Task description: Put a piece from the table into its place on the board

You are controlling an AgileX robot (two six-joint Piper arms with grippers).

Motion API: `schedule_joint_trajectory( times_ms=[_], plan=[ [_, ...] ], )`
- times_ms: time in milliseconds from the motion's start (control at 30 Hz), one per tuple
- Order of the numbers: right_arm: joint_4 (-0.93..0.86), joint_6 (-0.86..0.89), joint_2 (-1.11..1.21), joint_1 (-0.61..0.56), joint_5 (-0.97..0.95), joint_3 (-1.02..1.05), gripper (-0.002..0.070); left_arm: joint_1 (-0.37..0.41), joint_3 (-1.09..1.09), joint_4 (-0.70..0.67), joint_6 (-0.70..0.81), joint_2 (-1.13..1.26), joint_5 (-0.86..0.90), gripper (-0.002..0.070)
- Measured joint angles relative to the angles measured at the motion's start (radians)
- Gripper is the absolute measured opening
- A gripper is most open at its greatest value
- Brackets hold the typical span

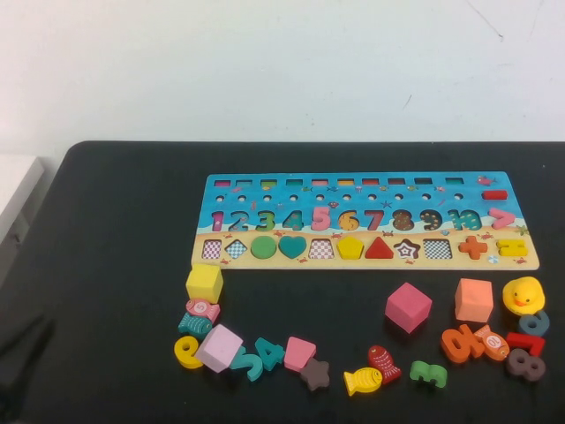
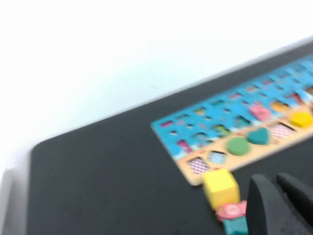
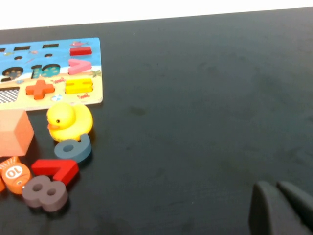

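Your yellow pentagon piece [image 1: 350, 247] already sits in its cut-out on the board [image 1: 362, 181], between the checkered trapezoid slot and the red triangle [image 1: 379, 249] — well apart from both sets of fingers. Your left gripper [image 2: 278, 196] has its fingers clenched on nothing, hanging high up, well to the left of the yellow cube [image 2: 220, 186] and the board's near corner. Your right gripper [image 3: 279, 203] hovers over bare table [image 3: 205, 98], fingers pressed together and empty — the yellow duck [image 3: 69, 121] lies well off from them.
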Motion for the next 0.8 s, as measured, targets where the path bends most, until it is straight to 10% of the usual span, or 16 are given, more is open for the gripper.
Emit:
schedule_joint_trajectory(
  times_ms=[433, 800],
  plan=[
    [0.000, 0.000, 0.000, 0.000, 0.000, 0.000, 0.0018, 0.330, 0.312, -0.125, -0.011, -0.427, -0.043, -0.0001],
    [0.000, 0.000, 0.000, 0.000, 0.000, 0.000, 0.0018, 0.339, 0.312, -0.134, 0.043, -0.487, 0.251, -0.0002]
  ],
)
